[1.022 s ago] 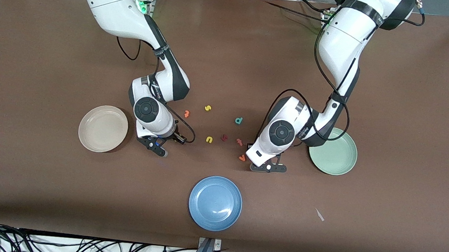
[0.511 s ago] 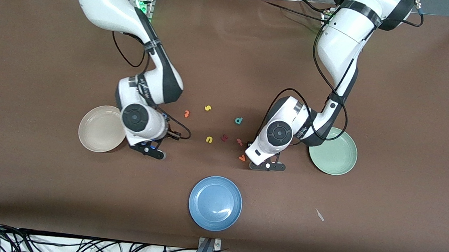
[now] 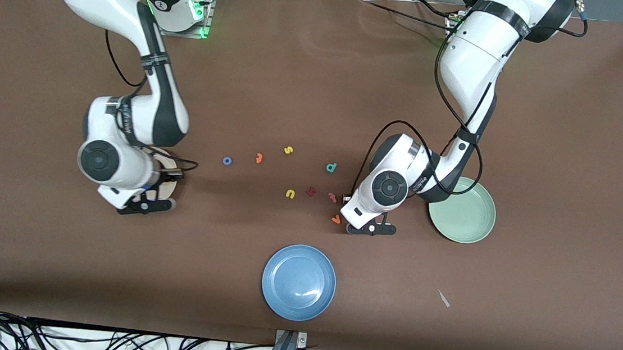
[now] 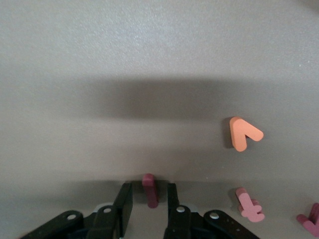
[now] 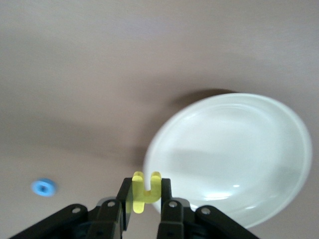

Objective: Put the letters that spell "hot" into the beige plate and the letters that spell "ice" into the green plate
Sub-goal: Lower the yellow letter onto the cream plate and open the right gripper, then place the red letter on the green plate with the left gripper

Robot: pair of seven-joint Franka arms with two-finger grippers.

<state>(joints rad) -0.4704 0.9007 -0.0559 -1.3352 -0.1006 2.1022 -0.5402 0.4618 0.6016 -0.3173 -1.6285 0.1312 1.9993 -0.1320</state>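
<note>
The right gripper (image 5: 144,199) is clenched on the yellow "h" (image 5: 144,191), carrying it in the air at the rim of the beige plate (image 5: 234,154), which the arm's wrist mostly hides in the front view. The left gripper (image 4: 149,199) is down at the table with its fingers (image 4: 124,201) standing either side of the dark red "i" (image 4: 149,189); they are closing, yet still stand open with a gap on each side of the bar. That letter lies just beside the orange "v" (image 4: 243,133) and near a pink "t"-like letter (image 4: 249,205), between the loose letters and the green plate (image 3: 462,209), which shows no letters in it. The blue "o" (image 3: 227,161) lies on the table toward the right arm's end of the scatter. So both words seem at their first letter. Next, the right arm probably needs to move the "h" over the plate's middle before letting go, lest it land on the rim and tumble out; the left needs a firm pinch on the "i" before lifting it toward the green plate, without brushing the "v" beside it.
</note>
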